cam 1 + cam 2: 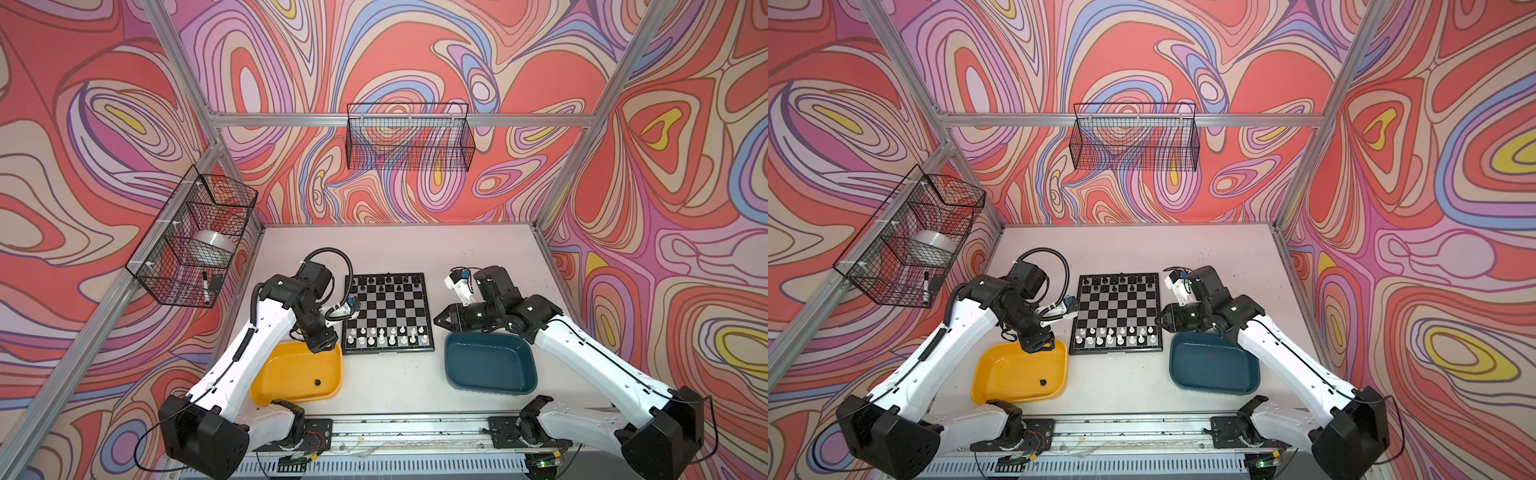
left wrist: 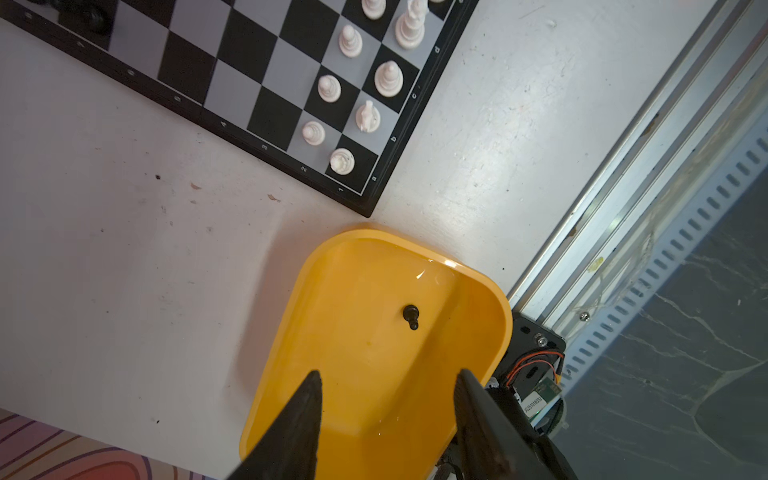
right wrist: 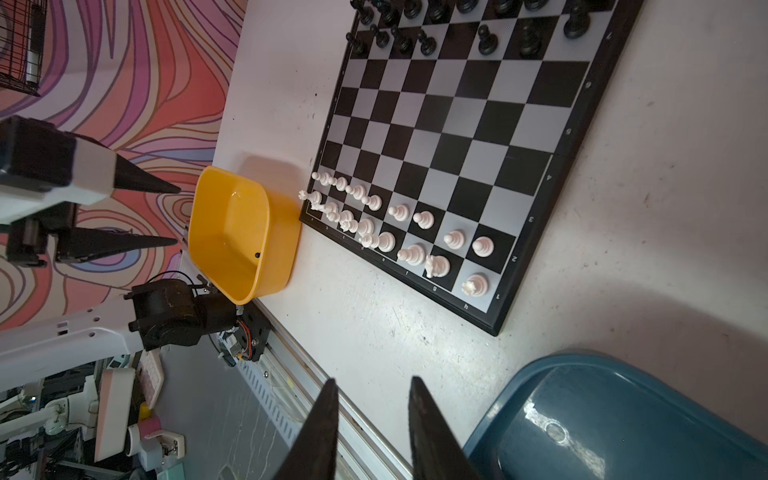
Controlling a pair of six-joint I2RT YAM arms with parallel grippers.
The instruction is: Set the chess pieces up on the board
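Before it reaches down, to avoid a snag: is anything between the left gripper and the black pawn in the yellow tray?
Nothing visible. Only bare yellow tray floor shows between the open left gripper and the black pawn.

Middle of board (image 1: 388,309) free; chessmen (image 1: 392,340) line both ends.

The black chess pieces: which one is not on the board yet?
The lone black pawn in the yellow tray; all the other black pieces stand on the board, in its two far rows.

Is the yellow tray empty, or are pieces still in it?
Not empty: one black chess piece sits on the floor of the yellow tray; nothing else shows in it.
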